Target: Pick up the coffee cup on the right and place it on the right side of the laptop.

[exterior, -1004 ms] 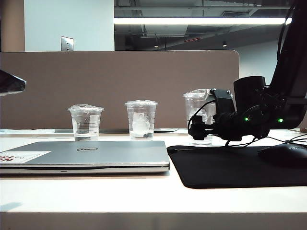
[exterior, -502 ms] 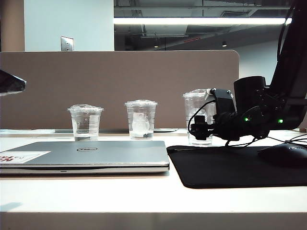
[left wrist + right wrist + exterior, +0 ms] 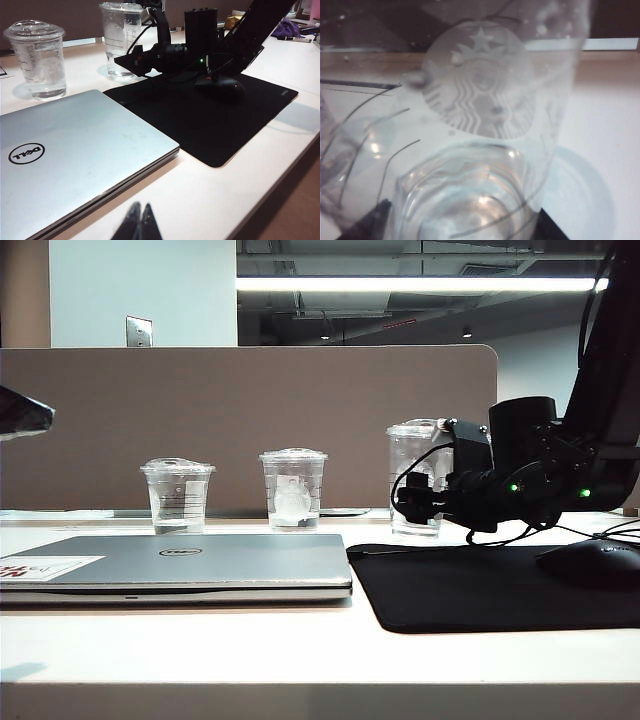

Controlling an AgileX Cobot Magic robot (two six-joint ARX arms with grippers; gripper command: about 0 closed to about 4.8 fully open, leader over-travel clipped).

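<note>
Three clear plastic cups stand behind the thin silver-grey Dell laptop [image 3: 180,562]. Right gripper [image 3: 418,502] clasps the tallest, dome-lidded coffee cup [image 3: 416,478] between wide-set fingers. Left gripper [image 3: 139,225] hangs above the laptop's near edge, fingertips pressed together, holding nothing.

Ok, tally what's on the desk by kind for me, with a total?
Clear plastic cups: 3, namely the short cup, the middle cup and the coffee cup at the right claw
Laptop: 1
Mouse pad: 1
Mouse: 1
Total: 6
</note>
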